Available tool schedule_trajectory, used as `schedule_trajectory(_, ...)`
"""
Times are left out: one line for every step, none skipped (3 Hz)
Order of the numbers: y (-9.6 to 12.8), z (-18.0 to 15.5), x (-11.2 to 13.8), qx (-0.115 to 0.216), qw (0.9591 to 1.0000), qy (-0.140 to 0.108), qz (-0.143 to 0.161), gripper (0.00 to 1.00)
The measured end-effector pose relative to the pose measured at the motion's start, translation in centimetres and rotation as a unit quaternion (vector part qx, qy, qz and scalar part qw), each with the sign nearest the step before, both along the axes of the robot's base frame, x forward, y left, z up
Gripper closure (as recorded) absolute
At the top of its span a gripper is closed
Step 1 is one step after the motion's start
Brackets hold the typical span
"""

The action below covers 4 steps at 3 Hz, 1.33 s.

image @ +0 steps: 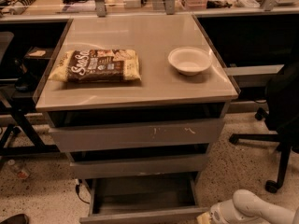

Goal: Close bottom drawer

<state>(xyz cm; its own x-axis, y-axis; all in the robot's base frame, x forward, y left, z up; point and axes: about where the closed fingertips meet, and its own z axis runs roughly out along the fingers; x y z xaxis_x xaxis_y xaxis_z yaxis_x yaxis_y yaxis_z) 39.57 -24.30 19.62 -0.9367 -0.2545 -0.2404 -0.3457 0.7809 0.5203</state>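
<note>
The bottom drawer (142, 197) is the narrowest of three grey drawers and stands pulled far out, its shallow tray bare and its low front edge (140, 217) at the bottom of the view. Above it sit the medium drawer (138, 166) and the widest drawer (138, 134) with pale scratch marks. My gripper (204, 218) reaches in from the bottom right on a white arm (254, 209), its tip at the right end of the bottom drawer's front. Its tip is cut off by the frame edge.
A brown snack bag (96, 65) and a white bowl (189, 60) lie on the cabinet top (140, 85). A black office chair (280, 111) stands to the right. A black stand's legs (18, 125) and a small bottle (17, 169) are on the floor at left.
</note>
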Motion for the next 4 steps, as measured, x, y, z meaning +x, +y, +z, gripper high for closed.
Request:
schedule_trajectory(0.7, -0.9, 0.9, 0.006, 0.9999, -0.004, -0.009, 1.0)
schedule_trajectory(1.2, -1.2, 2.1, 0.012, 0.9996, -0.017, -0.02, 1.0)
schedule_trajectory(1.5, -1.3, 4.4, 0.024, 0.9978, -0.044, -0.043, 1.0)
schedule_trajectory(1.6, -1.0, 6.2, 0.032, 0.9955, -0.065, -0.06, 1.0)
